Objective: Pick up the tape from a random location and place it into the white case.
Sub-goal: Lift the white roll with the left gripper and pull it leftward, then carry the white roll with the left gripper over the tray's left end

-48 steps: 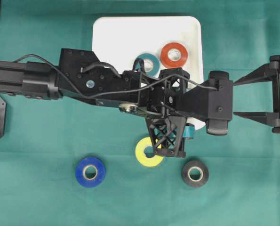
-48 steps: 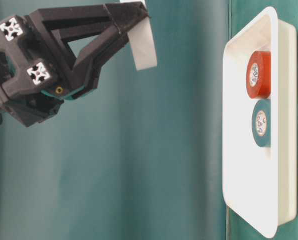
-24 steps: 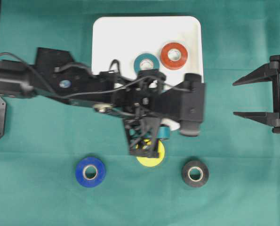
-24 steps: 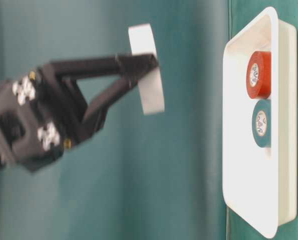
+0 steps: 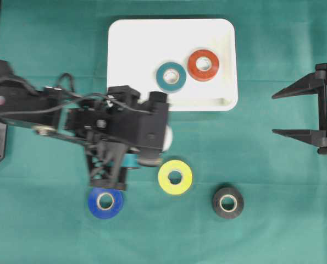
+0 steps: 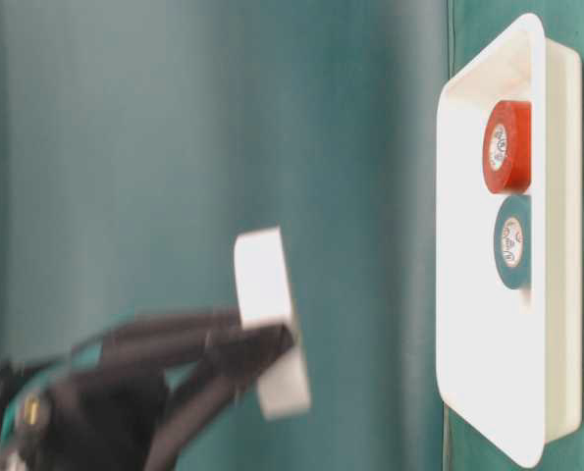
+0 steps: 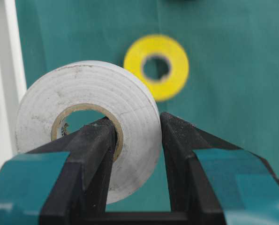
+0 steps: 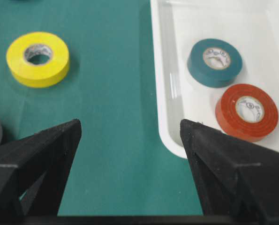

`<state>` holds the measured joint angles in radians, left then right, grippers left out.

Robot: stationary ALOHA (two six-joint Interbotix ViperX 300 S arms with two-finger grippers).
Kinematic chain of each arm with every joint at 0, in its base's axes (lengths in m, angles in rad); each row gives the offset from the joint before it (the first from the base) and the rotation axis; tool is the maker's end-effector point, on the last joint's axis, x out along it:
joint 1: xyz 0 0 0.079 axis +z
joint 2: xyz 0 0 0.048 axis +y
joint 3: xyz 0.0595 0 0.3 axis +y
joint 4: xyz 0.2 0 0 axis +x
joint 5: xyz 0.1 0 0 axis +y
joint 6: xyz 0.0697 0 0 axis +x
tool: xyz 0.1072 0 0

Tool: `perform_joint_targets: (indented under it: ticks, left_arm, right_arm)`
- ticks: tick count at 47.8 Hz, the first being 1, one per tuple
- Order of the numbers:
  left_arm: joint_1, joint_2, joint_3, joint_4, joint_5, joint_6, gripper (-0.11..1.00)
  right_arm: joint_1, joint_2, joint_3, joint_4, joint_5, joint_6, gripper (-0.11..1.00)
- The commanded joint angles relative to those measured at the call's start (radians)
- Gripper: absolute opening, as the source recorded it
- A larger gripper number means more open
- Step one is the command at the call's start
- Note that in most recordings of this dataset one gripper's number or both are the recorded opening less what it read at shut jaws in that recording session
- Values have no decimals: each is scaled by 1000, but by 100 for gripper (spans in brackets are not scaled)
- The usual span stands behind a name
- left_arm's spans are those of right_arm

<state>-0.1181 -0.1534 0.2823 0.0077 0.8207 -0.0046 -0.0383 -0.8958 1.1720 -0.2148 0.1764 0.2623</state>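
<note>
While its jaws pinched a white tape, the left gripper hung beside the case. Right gripper sat wide open, empty.

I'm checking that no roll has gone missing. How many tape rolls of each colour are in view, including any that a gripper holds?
White roll, held in the left gripper: 1
Teal roll, in the white case: 1
Red roll, in the case: 1
Yellow roll, on the cloth: 1
Blue roll, on the cloth: 1
Black roll, on the cloth: 1
Total: 6
</note>
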Motion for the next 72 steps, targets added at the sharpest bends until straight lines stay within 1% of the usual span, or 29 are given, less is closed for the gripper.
perform_joint_targets:
  ticks: [1, 12, 25, 32, 40, 49, 57, 65, 72]
  left_arm:
    - [-2, -81, 37, 3, -14, 0, 26]
    - [-3, -195, 173, 3, -34, 0, 26]
    - [-3, -279, 261, 2, -54, 0, 26]
    - [-3, -282, 270, 2, -64, 0, 26]
    - [-3, -265, 256, 2, -69, 2, 26]
    - [9, -227, 233, 2, -117, 9, 26]
    - [61, -181, 196, 3, -137, 9, 26]
    - [155, -138, 164, 3, -137, 9, 26]
    - [247, -120, 155, 3, -137, 8, 26]
  right_arm:
    - [-2, 5, -21, -2, -5, -2, 85]
    - [-2, 5, -23, -2, -5, -3, 85]
    - [-2, 5, -23, 0, -5, -3, 85]
    - [-2, 5, -23, 0, -5, -3, 85]
    - [-2, 5, -23, -2, -5, -3, 85]
    - [-2, 5, -21, -2, 3, -5, 85]
    - [-2, 6, -21, -5, 5, -9, 85]
    - [-2, 6, -21, -15, 12, -9, 85]
    - [-2, 8, -21, -15, 14, -8, 85]
